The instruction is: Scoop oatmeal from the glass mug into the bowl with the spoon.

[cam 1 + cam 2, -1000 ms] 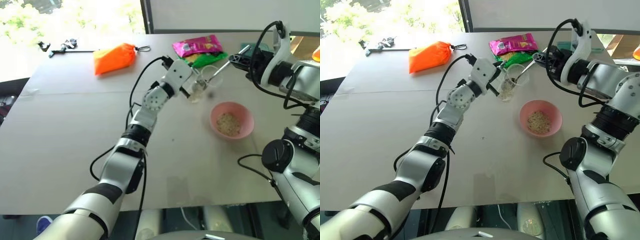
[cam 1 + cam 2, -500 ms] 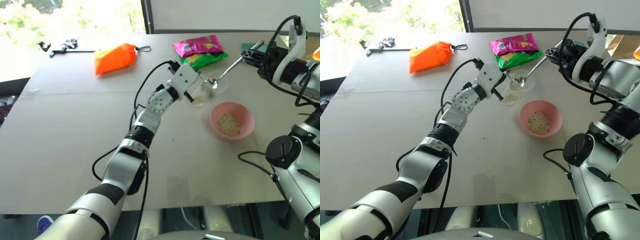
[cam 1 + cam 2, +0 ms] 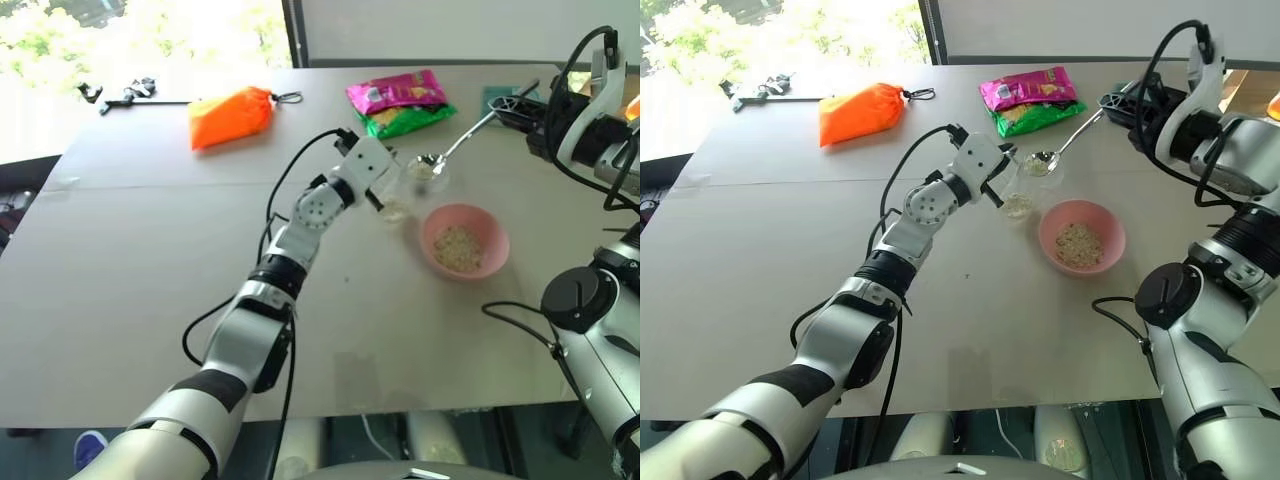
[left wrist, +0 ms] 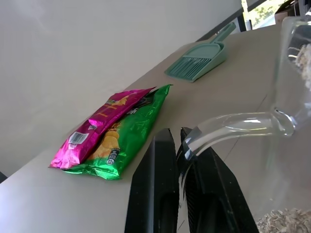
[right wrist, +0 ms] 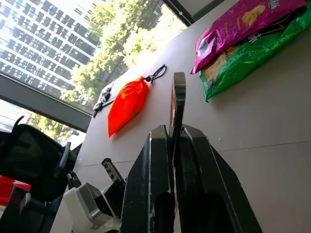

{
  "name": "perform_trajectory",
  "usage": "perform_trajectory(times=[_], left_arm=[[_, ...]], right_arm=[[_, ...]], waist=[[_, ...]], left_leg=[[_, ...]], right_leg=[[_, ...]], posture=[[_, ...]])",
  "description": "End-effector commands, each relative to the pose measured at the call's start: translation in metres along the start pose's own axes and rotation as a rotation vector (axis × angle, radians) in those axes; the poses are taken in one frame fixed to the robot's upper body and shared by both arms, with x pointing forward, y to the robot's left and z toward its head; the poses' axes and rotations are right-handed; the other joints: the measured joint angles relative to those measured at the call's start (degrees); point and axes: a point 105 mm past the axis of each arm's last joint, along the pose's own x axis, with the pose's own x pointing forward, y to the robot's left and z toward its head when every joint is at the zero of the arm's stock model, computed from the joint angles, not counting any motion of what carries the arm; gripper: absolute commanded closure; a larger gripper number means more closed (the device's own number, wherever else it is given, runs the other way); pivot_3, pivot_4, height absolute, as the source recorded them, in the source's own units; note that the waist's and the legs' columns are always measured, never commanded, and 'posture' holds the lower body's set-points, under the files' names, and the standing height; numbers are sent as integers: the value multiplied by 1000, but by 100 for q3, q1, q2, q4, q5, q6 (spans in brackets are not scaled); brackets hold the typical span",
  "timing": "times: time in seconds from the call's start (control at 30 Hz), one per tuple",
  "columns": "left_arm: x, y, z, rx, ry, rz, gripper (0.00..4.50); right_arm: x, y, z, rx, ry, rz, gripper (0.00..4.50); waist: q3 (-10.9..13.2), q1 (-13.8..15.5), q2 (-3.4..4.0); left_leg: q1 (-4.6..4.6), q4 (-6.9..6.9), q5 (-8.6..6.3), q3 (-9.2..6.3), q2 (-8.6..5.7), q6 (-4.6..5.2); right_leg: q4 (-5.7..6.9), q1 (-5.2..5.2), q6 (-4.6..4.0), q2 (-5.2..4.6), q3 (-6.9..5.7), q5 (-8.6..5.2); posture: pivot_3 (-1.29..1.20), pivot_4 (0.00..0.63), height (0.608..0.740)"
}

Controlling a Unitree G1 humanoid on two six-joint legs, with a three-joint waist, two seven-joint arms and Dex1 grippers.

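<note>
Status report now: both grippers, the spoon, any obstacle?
Left gripper shut on glass mug handle. Right gripper shut on spoon, loaded with oatmeal, above the mug. Bowl nearby, path clear.

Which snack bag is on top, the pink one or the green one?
The pink snack bag lies on top; the green snack bag sticks out from underneath it.

An office or test room high in a city building is suggested. A wide grey desk (image 3: pixel 150 250) is set against a large window (image 3: pixel 150 30); beyond the desk, trees and tall glass-fronted blocks (image 5: pixel 43 43) are seen outside. A dark office chair (image 5: pixel 34 160) is seen beside the desk.
</note>
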Motion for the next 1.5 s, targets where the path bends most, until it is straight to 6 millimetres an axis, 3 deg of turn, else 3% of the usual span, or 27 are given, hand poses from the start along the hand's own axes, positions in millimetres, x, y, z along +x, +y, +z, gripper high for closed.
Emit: perform_trajectory(times=[0.03,0.77,1.3,1.5], left_arm=[[7,0,16,19,-38,-7,4462],[17,-2,35,72,-76,-41,4462],[20,1,31,123,-55,-48,4462],[19,1,30,137,-51,-46,4462]], right_arm=[[-14,13,17,-34,-59,49,4500],[-43,2,20,-26,-108,45,4500],[-79,0,24,17,-168,-1,4500],[-92,-7,15,-32,-149,-27,4500]], waist=[[0,5,0],[-1,10,2],[-1,10,2],[-1,25,2]], left_leg=[[0,0,0,0,0,0],[-13,4,0,1,0,1],[-53,36,0,-7,2,4],[-57,42,0,-8,3,5]], right_leg=[[0,0,0,0,0,0],[-2,0,0,0,-2,0],[-6,-1,0,-2,-28,0],[-5,0,0,-2,-33,0]], posture=[[0,150,740],[0,150,740],[0,150,740],[0,150,740]])
